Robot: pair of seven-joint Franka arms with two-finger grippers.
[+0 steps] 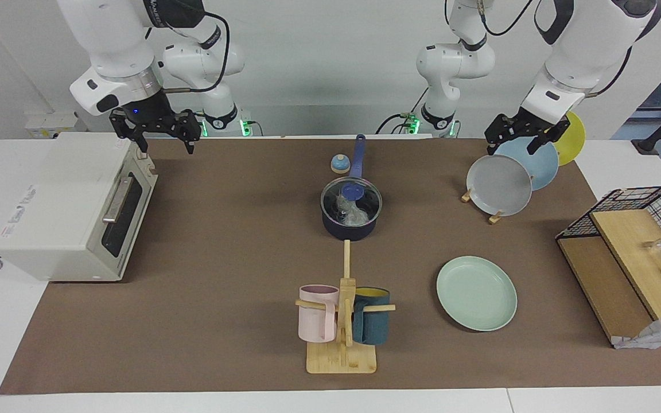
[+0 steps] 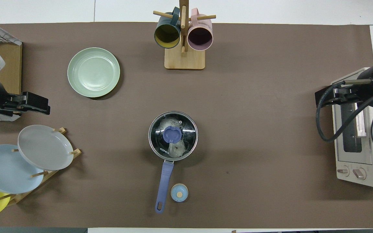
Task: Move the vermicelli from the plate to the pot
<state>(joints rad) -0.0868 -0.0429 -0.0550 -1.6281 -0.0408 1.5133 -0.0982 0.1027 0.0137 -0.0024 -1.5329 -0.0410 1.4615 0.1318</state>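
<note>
The dark navy pot (image 1: pixel 342 229) stands mid-table with its long blue handle toward the robots, and it also shows in the overhead view (image 2: pixel 164 181). A glass lid (image 1: pixel 359 198) with a blue knob (image 2: pixel 172 134) covers it. The whitish vermicelli (image 1: pixel 354 213) lies inside under the lid, and it is also seen through the glass from overhead (image 2: pixel 177 149). The mint-green plate (image 1: pixel 477 292) is bare and lies farther from the robots toward the left arm's end, also in the overhead view (image 2: pixel 93 72). My left gripper (image 1: pixel 515 140) is open and empty over the plate rack. My right gripper (image 1: pixel 164 135) is open and empty over the toaster oven.
A plate rack (image 1: pixel 497 217) holds grey, light-blue and yellow plates. A white toaster oven (image 1: pixel 72 206) stands at the right arm's end. A mug tree (image 1: pixel 342 321) holds a pink mug and a dark teal mug. A small blue bell (image 1: pixel 340 164) sits beside the pot's handle. A wire basket (image 1: pixel 640 229) stands at the left arm's end.
</note>
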